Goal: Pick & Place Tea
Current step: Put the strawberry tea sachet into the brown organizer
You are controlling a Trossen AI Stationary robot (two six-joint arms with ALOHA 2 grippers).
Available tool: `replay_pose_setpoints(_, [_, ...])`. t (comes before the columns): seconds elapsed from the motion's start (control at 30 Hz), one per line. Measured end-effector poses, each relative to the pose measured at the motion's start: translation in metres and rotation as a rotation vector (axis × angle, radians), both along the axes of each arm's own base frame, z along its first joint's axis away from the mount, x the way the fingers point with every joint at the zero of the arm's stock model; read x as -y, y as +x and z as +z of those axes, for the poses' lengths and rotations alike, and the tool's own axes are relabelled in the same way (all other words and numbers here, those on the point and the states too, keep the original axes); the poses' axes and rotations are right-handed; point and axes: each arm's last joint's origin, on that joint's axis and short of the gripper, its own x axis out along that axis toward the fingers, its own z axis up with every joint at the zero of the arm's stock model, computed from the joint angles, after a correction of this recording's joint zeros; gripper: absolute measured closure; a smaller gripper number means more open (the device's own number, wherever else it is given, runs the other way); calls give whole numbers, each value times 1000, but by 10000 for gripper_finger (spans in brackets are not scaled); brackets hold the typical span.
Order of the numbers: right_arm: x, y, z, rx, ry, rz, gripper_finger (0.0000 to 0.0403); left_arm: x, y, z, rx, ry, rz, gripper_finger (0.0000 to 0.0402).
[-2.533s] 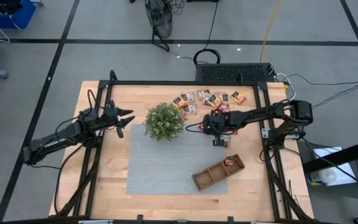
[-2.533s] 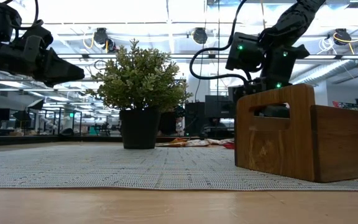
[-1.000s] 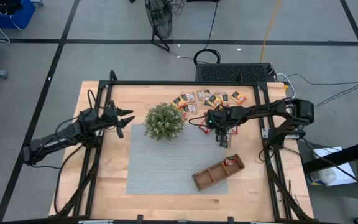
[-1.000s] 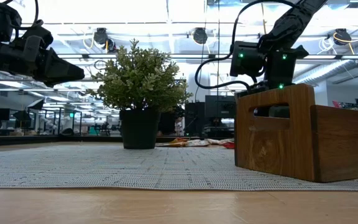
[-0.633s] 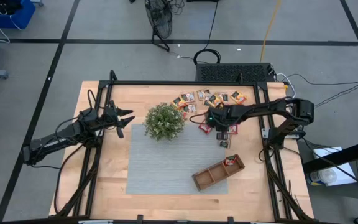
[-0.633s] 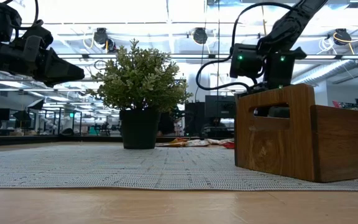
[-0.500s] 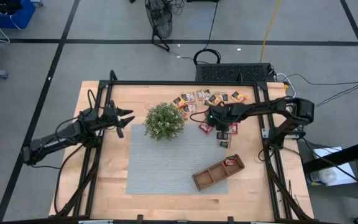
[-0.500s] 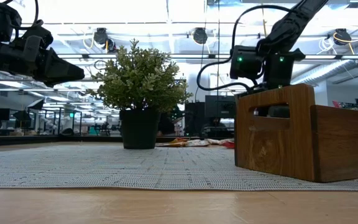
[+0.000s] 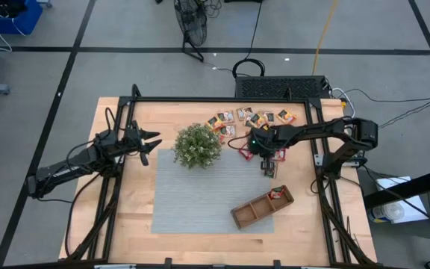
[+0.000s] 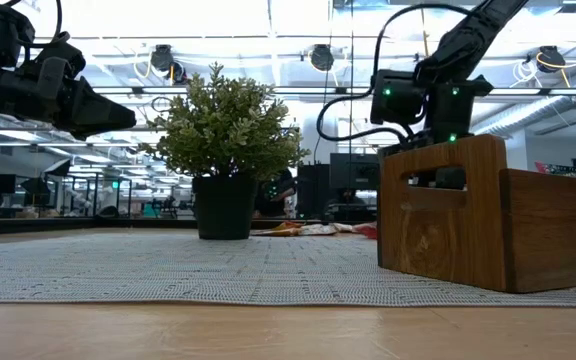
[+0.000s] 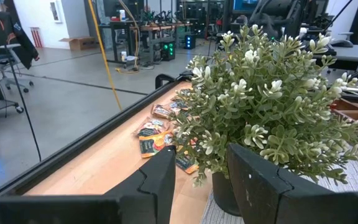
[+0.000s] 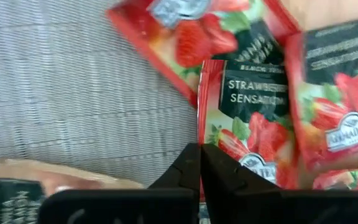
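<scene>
Several small square tea sachets (image 9: pixel 248 118), mostly orange and beige, lie flat along the table's far edge. More lie loose by the mat's far right corner (image 9: pixel 246 153). One red sachet (image 9: pixel 277 193) sits in the right compartment of the wooden tray (image 9: pixel 256 209). My right gripper (image 9: pixel 269 169) points down, shut, low over a red strawberry sachet (image 12: pixel 247 124). My left gripper (image 9: pixel 154 142) is open and hovers left of the potted plant (image 9: pixel 197 145). My right gripper (image 12: pixel 199 155) comes from above with its shut fingertips at the near left corner (image 12: pixel 209 140) of the flat red sachet. I cannot tell whether they touch it.
The plant (image 10: pixel 226 150) stands on the grey mat (image 9: pixel 200 194) at its far left corner. The tray (image 10: pixel 488 215) lies slantwise on the mat's near right corner. Other red sachets (image 12: pixel 334 106) and a pale one (image 12: pixel 42 180) crowd around the right gripper. A black frame (image 9: pixel 222 99) rims the table.
My right gripper has drifted a little toward the table's right edge, from over the mat's edge to the loose sachets beside it. In the last half second it has hardly moved.
</scene>
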Motion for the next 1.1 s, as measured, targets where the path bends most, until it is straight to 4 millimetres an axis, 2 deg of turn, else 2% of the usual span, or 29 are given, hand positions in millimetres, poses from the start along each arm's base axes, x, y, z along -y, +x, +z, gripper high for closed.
replay_pose_setpoints(0.43, [-38,5,20,92,9,48,403,0,0,0,-1,-1,1,254])
replay_pose_setpoints(0.67, [-60,1,50,263,27,30,403,0,0,0,0,0,1,254])
replay_pose_setpoints(0.93, [-94,-21,93,480,-79,-7,403,0,0,0,0,0,1,254])
replay_pose_setpoints(1.03, [-105,-30,98,561,-101,-20,403,0,0,0,0,0,1,254])
replay_pose_setpoints(1.1, [-112,-36,93,608,-80,0,403,0,0,0,0,0,1,254])
